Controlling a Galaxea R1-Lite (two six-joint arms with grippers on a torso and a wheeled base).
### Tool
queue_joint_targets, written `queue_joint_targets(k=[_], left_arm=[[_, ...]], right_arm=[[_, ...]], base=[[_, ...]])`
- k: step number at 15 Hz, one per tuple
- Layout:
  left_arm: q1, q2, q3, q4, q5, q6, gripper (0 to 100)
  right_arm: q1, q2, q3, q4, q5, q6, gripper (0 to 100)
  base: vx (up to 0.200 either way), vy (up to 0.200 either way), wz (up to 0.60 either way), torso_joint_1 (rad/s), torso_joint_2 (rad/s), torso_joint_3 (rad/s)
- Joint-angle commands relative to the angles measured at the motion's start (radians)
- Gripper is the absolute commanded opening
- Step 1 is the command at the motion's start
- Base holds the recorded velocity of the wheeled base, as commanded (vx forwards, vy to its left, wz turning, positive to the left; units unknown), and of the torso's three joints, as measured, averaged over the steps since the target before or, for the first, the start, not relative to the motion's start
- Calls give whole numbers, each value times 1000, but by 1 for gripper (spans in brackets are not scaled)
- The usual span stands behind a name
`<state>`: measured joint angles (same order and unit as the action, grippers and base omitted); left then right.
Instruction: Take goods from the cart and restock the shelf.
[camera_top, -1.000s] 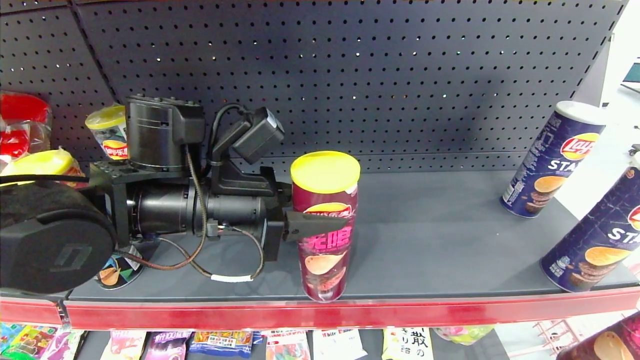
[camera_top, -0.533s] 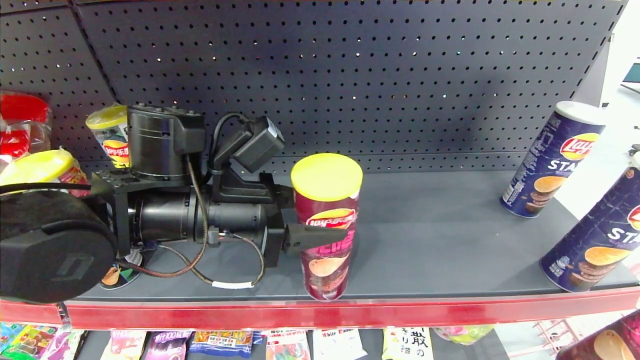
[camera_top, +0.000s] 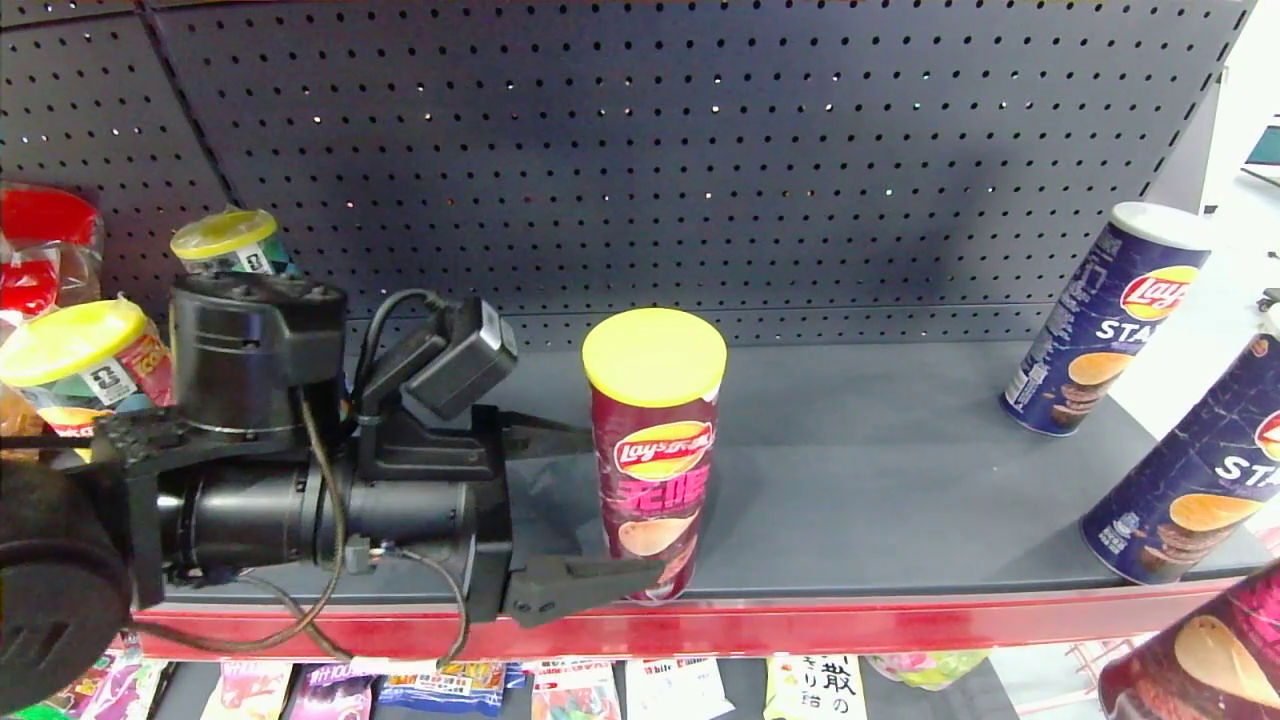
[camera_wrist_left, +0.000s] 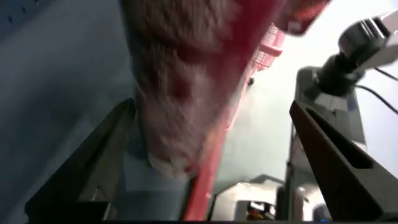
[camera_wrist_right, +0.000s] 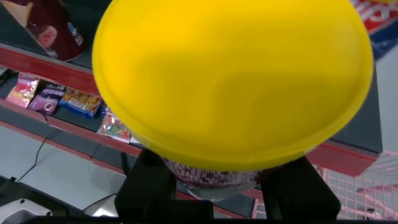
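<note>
Can (camera_top: 655, 440) of chips, maroon with a yellow lid, stands upright at the front edge of the shelf (camera_top: 900, 480), between the spread fingers of the left gripper (camera_top: 620, 505). The right gripper (camera_wrist_right: 224, 193) pinches a second can (camera_wrist_right: 230, 81), low off the shelf's right end.

free: shelf (camera_top: 860, 470) between maroon can (camera_top: 655, 440) and blue cans (camera_top: 1105, 320) | left: crowded
</note>
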<state>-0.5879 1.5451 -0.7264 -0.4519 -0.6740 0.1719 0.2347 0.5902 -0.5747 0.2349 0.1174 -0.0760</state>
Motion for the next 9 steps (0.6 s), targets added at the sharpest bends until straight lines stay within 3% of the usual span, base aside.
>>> queue_joint_targets(k=[1,4,7,9], left_arm=[[3,-154,136,2,24,-3,100],[5,-296,278,6,71,-12,100],[5,-448,392,38,165,-26,100],[3,-494,394,79,194,-26,100]], right_arm=[[126,223,-159,0,1,-16,0],[186,448,-338,-3,-1,-41,0],[230,683,-504,-22,31,-57,0],[229,820,-531,-180,79,-59,0]], base=[[0,0,0,0,0,0],[0,0,0,0,0,0],[0,0,0,0,0,0],[0,0,0,0,0,0]])
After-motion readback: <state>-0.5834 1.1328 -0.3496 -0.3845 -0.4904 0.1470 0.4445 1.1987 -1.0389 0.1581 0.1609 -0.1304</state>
